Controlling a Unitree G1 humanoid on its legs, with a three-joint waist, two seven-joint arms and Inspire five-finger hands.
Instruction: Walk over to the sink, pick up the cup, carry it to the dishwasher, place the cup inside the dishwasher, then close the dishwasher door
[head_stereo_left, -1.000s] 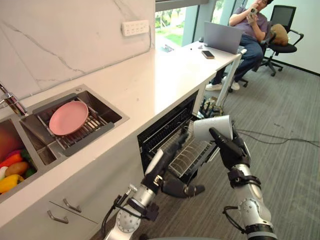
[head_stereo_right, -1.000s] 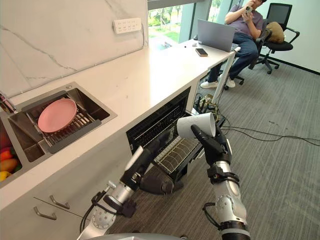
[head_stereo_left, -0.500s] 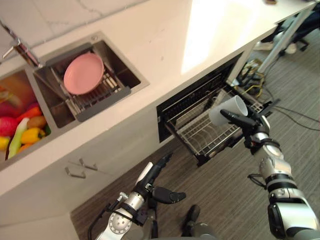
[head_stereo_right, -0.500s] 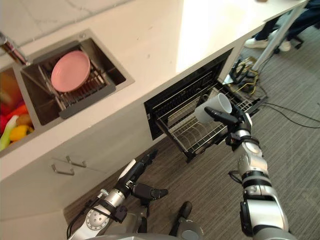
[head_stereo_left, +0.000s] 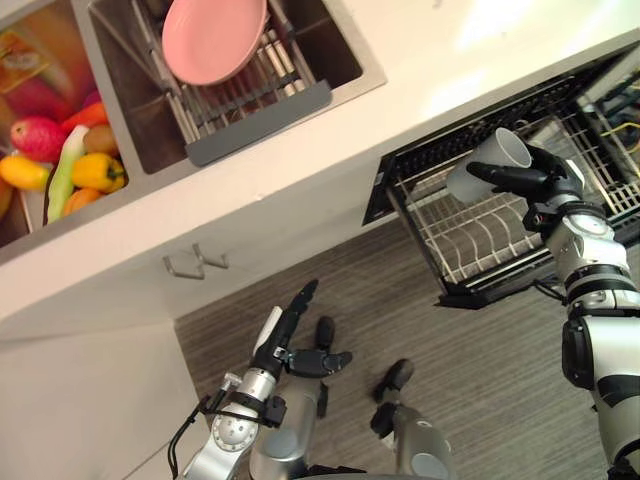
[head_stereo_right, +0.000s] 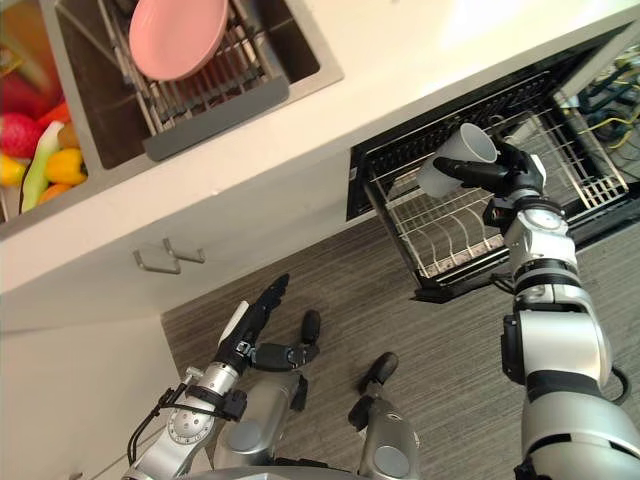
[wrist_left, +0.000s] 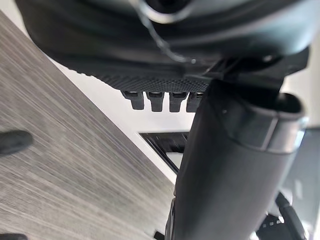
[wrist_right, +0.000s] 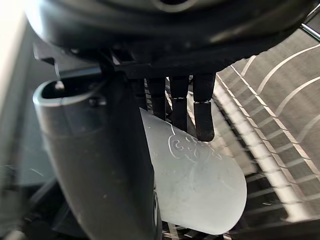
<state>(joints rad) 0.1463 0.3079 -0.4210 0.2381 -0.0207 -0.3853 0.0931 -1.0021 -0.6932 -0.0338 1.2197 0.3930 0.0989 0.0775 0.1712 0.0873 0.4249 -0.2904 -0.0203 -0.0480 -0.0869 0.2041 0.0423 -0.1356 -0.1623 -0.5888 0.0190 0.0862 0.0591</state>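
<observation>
My right hand (head_stereo_left: 545, 182) is shut on a white cup (head_stereo_left: 486, 166), thumb and fingers pinching its wall. The cup lies tilted on its side, mouth up and to the right, held above the pulled-out wire rack (head_stereo_left: 470, 240) of the open dishwasher. The right wrist view shows the cup (wrist_right: 200, 185) between the thumb and fingers (wrist_right: 202, 110), with rack wires beyond. Low over the grey floor in front of the cabinet, my left hand (head_stereo_left: 288, 332) is open with straight fingers and holds nothing.
A pink plate (head_stereo_left: 213, 35) rests on a drying rack in the sink (head_stereo_left: 335, 62). Toy fruit and vegetables (head_stereo_left: 60, 160) fill the basin beside it. A drawer handle (head_stereo_left: 195, 265) juts from the white cabinet. The dishwasher's dark door edge (head_stereo_left: 520, 290) lies below the rack.
The camera has tilted down, shifting the whole picture. My right hand has carried the cup further in over the rack. My left hand has dropped from beside the rack to near the floor.
</observation>
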